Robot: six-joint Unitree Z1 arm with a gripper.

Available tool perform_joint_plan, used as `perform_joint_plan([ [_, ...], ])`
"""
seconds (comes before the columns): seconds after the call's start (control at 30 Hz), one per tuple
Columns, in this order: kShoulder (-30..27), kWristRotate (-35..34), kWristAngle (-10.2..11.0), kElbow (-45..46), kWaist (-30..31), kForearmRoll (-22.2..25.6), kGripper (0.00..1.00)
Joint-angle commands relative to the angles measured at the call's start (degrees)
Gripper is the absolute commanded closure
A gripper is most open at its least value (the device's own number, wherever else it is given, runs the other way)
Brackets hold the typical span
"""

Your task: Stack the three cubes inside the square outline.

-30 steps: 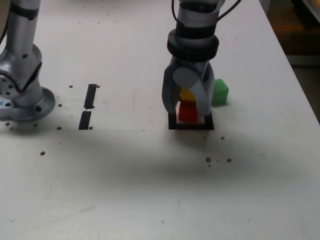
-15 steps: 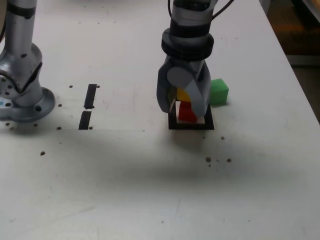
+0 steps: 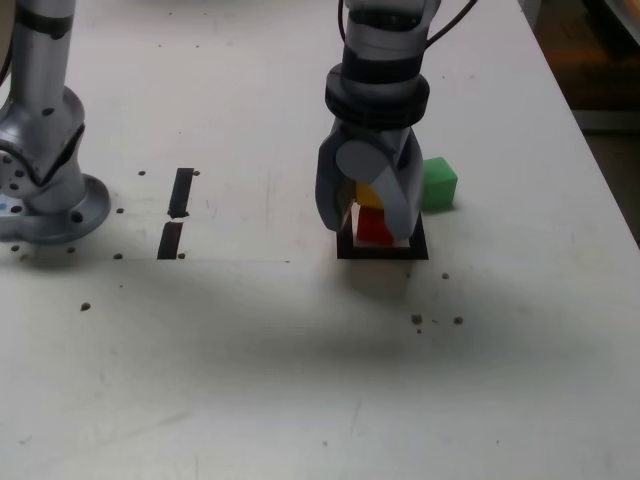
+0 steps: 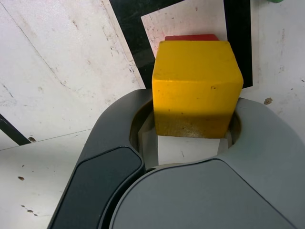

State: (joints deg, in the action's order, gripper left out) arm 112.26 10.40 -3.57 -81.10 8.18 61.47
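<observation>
A white counter (image 3: 300, 380) fills nearly all of the exterior view, its surface scuffed and lightly scratched. 2 short black tape strips (image 3: 177, 212) lie end to end on it, well off toward the exterior view's left of the end effector. Small dark specks (image 3: 436, 320) dot the surface just in front of the end effector, with more scattered farther left. A soft, broad shadow crosses the counter in front. Beyond the counter's right edge, brown floor (image 3: 610, 170) shows.
</observation>
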Motion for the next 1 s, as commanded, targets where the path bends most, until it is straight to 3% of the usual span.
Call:
perform_joint_plan([
  [0.0,0.7,-0.1,-0.2,0.3,0.1,-0.2,0.52],
  [0.17,1.2,0.2,-0.5,0.8,0.1,-0.8,0.27],
  [0.47,0.7,0.2,-0.6,1.9,0.1,-1.1,0.11],
  [0.7,-4.2,-3.0,4.2,2.7,-0.1,2.4,0.06],
  [0.97,-10.8,-7.9,10.1,0.8,-1.4,13.2,0.05],
])
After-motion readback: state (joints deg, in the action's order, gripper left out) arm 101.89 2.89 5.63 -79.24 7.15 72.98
